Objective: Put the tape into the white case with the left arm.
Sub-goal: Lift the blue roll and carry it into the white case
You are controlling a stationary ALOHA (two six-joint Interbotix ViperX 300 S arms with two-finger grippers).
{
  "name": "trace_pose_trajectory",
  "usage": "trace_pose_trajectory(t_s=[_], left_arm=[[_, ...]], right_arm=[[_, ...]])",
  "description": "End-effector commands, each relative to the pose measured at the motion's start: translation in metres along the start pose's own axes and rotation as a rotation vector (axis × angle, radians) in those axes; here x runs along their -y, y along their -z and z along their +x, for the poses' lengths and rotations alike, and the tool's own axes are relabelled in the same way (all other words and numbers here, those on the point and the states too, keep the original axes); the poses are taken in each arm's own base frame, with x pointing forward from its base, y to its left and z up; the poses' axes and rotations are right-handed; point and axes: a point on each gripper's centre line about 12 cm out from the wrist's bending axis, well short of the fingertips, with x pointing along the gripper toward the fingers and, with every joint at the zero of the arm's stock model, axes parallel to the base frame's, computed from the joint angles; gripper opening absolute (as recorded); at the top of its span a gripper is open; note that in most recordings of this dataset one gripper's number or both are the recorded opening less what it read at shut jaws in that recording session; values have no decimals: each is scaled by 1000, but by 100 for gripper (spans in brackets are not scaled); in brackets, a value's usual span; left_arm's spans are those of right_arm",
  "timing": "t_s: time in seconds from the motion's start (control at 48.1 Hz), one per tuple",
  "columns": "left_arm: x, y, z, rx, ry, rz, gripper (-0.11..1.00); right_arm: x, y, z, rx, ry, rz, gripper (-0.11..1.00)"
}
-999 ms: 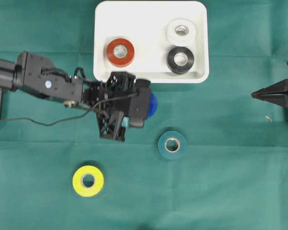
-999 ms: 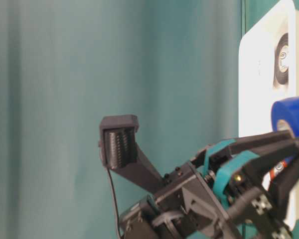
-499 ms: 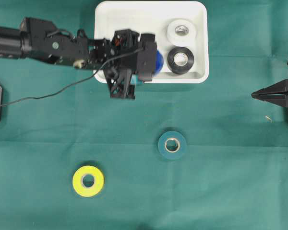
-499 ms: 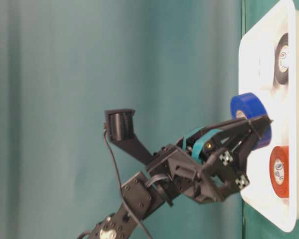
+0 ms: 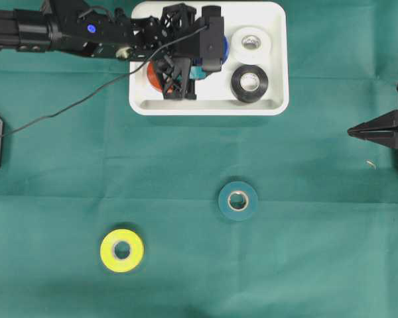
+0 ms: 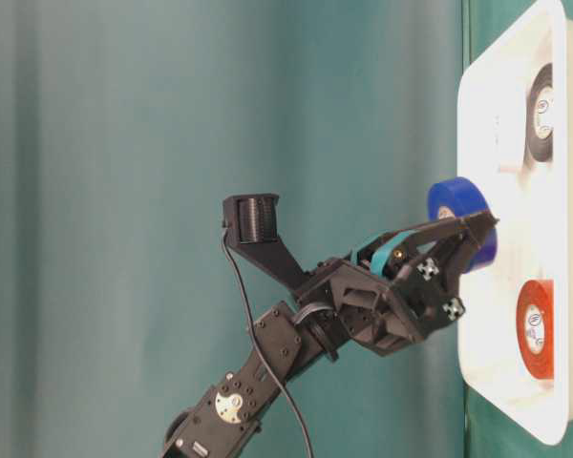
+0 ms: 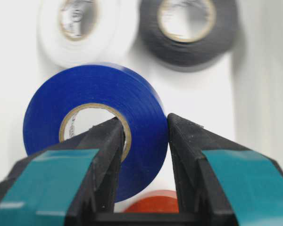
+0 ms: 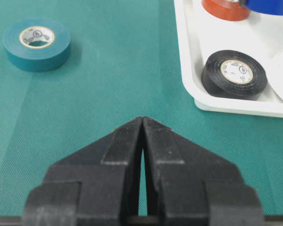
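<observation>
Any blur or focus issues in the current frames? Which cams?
Left wrist view: the blue tape held in the left tool is sharp, while the white roll and black roll behind are soft. Right wrist view: the right tool and the teal roll look crisp. Overhead view: even light, faint shadow beside the yellow roll.

Robot lab setup: desk (image 5: 318, 265) draped in green cloth, two black arms, teal curtain (image 6: 124, 191) as backdrop

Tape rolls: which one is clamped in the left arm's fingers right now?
The blue roll, held roughly flat above the white case by the left gripper. The others lie flat.
</observation>
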Motion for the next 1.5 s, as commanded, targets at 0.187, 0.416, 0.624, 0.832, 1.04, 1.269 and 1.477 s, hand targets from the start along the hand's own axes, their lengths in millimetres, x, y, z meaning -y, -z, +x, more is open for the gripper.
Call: trace_pose_trajectory(t_s=[0.187,0.416,0.624,0.832,1.04,1.269,1.477], left_arm=[[-24,-13,-2,39,-44,-20,27],[-23,-12,-1,35,-42,-20,27],[-22,-8,0,22,-37,-20,27],[-22,-8,0,19,-36,-22,76],[-22,-9,-2,23,-37,-23,100],[-18,-9,-15,34,-35,-28,100],[3,-12,-46,83,-19,1,100]], right_arm=[[0,-5,1,15,2,-1,-9],[0,-6,1,17,2,-1,-9],[0,-5,1,15,2,-1,-9],[0,-5,1,15,2,1,-9],[0,-5,1,15,2,-1,-9],[0,-6,1,17,2,-1,-9],[0,-5,1,15,2,1,-9]])
